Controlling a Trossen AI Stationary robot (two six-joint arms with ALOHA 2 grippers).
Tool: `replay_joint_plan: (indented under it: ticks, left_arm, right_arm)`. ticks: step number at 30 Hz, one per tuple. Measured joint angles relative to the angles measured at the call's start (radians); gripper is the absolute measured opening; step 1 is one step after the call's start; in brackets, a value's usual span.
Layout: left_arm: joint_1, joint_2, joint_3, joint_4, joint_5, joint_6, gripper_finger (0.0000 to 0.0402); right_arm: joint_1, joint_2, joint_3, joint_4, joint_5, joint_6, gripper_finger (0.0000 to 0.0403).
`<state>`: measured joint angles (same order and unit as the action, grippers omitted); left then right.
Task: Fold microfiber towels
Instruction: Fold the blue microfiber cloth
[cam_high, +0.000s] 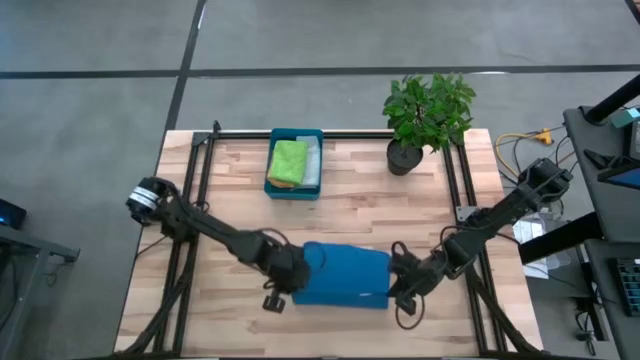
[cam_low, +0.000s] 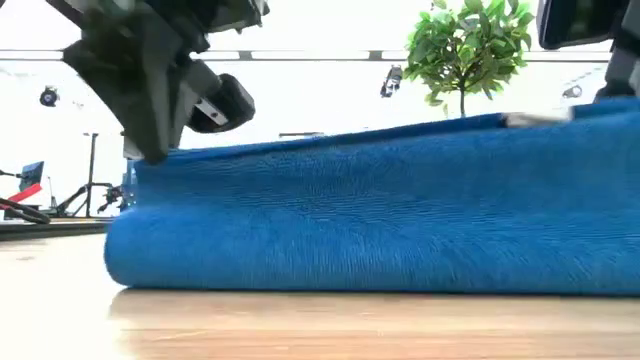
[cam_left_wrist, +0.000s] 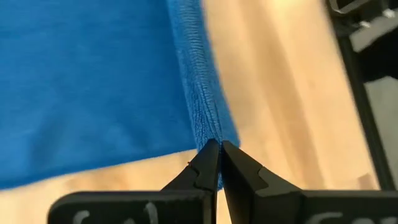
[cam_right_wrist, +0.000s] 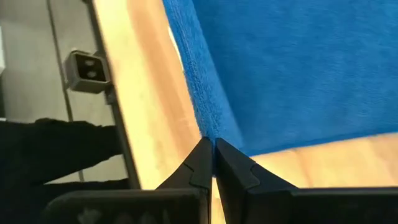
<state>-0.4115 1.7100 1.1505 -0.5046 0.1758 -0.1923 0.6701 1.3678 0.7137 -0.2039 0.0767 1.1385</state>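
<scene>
Blue towel (cam_high: 345, 273) between end effectors, left (cam_left_wrist: 219, 148), right (cam_right_wrist: 213, 144), each pinching an edge

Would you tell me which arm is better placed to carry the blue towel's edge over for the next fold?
Neither clearly: the left gripper and right gripper are each shut on a corner of the blue towel, at opposite ends, so they likely move together.

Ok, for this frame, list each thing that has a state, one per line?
blue towel: folded over on the table, pinched at both side edges.
left gripper: shut on the blue towel's edge.
right gripper: shut on the blue towel's opposite edge.
lime green towel: folded, lying in the teal tray.
grey towel: in the same tray, beside the green one.
</scene>
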Motion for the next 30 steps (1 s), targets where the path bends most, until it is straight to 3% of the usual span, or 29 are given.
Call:
replay_joint_plan:
  ticks: [10,22,30]
  left_arm:
    - [0.154,-0.074,-0.076,0.046,-0.001,0.071,0.0000]
    - [0.242,-0.062,-0.079,0.064,-0.019,0.153,0.0000]
    - [0.255,-0.017,-0.079,0.097,-0.053,0.149,0.0000]
  right_arm:
    - [-0.074,-0.024,-0.079,-0.009,-0.036,0.024,0.0008]
    - [-0.200,-0.148,-0.140,-0.080,-0.067,-0.015,0.0008]
    - [-0.262,-0.142,-0.151,-0.090,-0.107,-0.021,0.0008]
